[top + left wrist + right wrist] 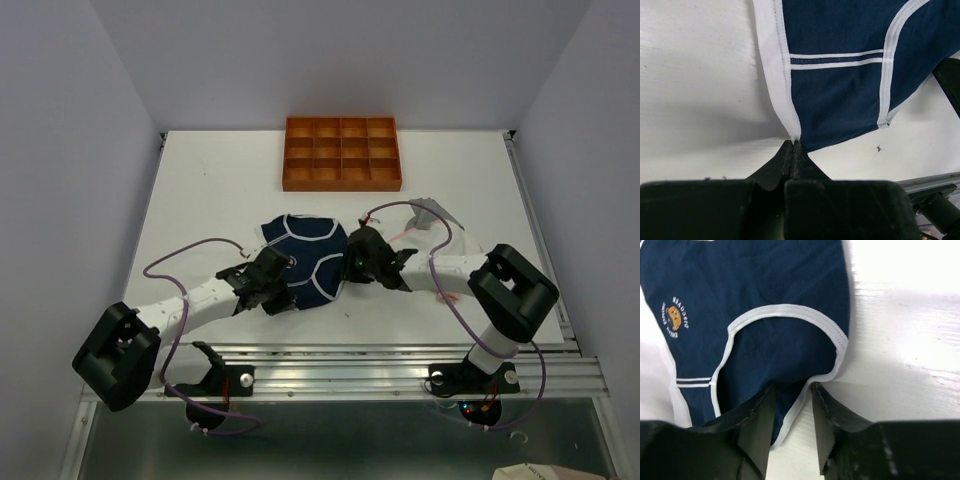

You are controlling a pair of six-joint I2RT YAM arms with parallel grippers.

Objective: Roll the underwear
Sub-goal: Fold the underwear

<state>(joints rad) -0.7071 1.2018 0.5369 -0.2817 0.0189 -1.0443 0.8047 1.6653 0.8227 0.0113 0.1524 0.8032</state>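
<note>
**Top external view.** The navy underwear (305,250) lies flat on the table (200,180), between the orange compartment tray (343,153) at the far side and the arm bases. The left tool (275,283) is at the garment's near-left corner. The right tool (358,262) is at its near-right edge. A pale garment (430,211) lies apart, beyond the right arm.

**Left wrist view.** The left tool (793,145) has its fingers together, clamped on the white-banded corner of the navy underwear (840,100). The cloth spreads ahead of the tool and to its right.

**Right wrist view.** The right tool (790,410) has its fingers apart, straddling the white-trimmed leg hem of the navy underwear (765,280). Bare table shows in the gap, so no clamp is evident. The round emblem (675,315) lies ahead, to the left.

**Assessment.** The near edge spanning the two tools probably serves as the roll axis, running left to right. The garment extends away from both tools toward the tray, so the roll likely advances that way. The left arm has its grip; the right arm likely has to close first.
</note>
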